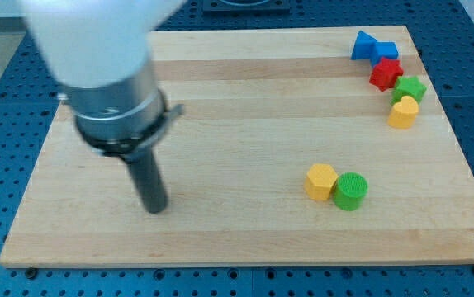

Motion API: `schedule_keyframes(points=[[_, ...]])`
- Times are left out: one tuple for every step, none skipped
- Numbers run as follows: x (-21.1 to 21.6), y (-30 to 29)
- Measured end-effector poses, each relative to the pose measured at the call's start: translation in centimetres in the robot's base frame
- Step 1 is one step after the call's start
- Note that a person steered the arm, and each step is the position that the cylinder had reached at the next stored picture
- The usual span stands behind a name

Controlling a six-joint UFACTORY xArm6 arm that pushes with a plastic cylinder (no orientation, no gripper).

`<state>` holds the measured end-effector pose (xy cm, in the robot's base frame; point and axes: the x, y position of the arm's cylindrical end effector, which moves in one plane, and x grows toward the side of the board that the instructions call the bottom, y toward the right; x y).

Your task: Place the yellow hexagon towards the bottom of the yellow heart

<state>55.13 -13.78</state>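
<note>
The yellow hexagon lies right of the board's middle, toward the view's bottom, touching a green cylinder on its right. The yellow heart sits near the board's right edge, at the lower end of a cluster of blocks. My tip rests on the board at the view's left, far left of the yellow hexagon and touching no block.
At the view's top right, a blue block, a red star and a green star run down to the yellow heart. The wooden board lies on a blue perforated table.
</note>
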Motion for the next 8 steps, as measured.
schedule_keyframes(points=[[0.0,0.8],[-0.9,8.7],[-3.0,18.1],[-3.3,23.2],[-3.3,23.2],[-2.4,22.6],[-0.8,22.6],[-0.8,24.8]])
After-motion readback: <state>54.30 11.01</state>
